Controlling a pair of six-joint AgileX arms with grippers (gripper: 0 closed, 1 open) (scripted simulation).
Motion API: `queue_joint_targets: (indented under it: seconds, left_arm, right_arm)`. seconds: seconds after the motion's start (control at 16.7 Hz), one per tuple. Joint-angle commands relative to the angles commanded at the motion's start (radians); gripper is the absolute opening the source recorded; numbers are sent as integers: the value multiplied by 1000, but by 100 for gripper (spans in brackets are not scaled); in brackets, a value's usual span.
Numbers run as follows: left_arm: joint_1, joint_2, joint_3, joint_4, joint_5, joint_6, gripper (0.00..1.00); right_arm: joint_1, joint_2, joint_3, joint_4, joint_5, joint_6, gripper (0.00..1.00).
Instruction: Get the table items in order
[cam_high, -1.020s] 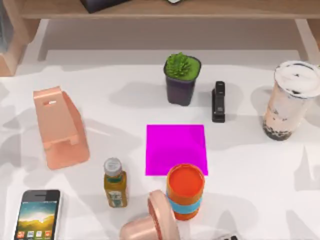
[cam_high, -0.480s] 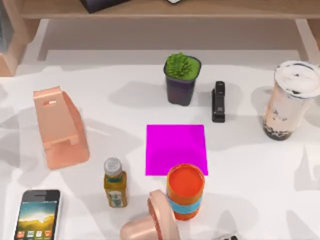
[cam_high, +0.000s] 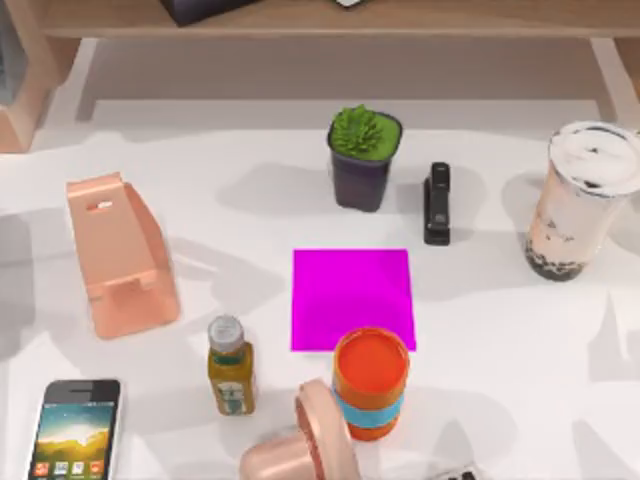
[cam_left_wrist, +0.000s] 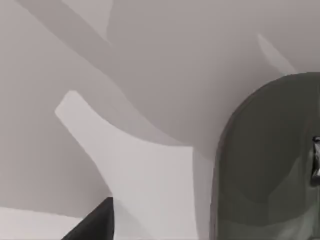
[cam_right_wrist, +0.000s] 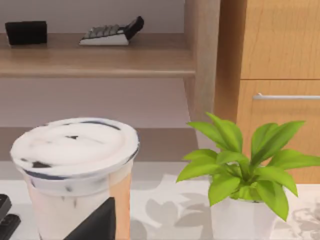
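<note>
Impossible to tell how the jaws stand on either arm; seen of the left gripper (cam_left_wrist: 95, 225) just a dark wedge over bare, shadow-crossed table (cam_high: 500, 380), beside a dark grey rounded form (cam_left_wrist: 270, 160) that may be the computer mouse, though cannot say for sure; seen of the right gripper (cam_right_wrist: 97, 222) a like wedge, held low and level facing the milk-tea cup (cam_right_wrist: 75, 170), close to its lidded top, probably lined up that way for a side grasp on the tall body rather than a reach from above.

Outward from there: milk-tea cup standing upright at the table's right edge, well apart from the magenta mat (cam_high: 352, 298) at centre; smartphone (cam_high: 75, 430) lying flat, screen up, at the near left corner, near but not on the pink phone stand (cam_high: 120, 255), presumably its proper home; at the near edge right of centre a dark sliver (cam_high: 455, 473), likely the mouse again.

Not for moving, by the look of it: orange cup (cam_high: 371, 385) overlapping the mat's near edge; juice bottle (cam_high: 230, 365) to its left; potted succulent (cam_high: 364, 155) and stapler (cam_high: 437, 203) behind the mat.

Judging by positions, nothing yet sorted; first pick apparently pending.
</note>
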Motion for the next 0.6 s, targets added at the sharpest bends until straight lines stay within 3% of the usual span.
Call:
queue_joint_targets:
  seconds: [0.24, 0.6]
  left_arm:
    - [0, 4, -6, 8, 0, 0, 100]
    - [0, 4, -6, 8, 0, 0, 55]
  right_arm:
    - [0, 0, 0, 0, 0, 0, 100]
    - [0, 0, 0, 0, 0, 0, 100]
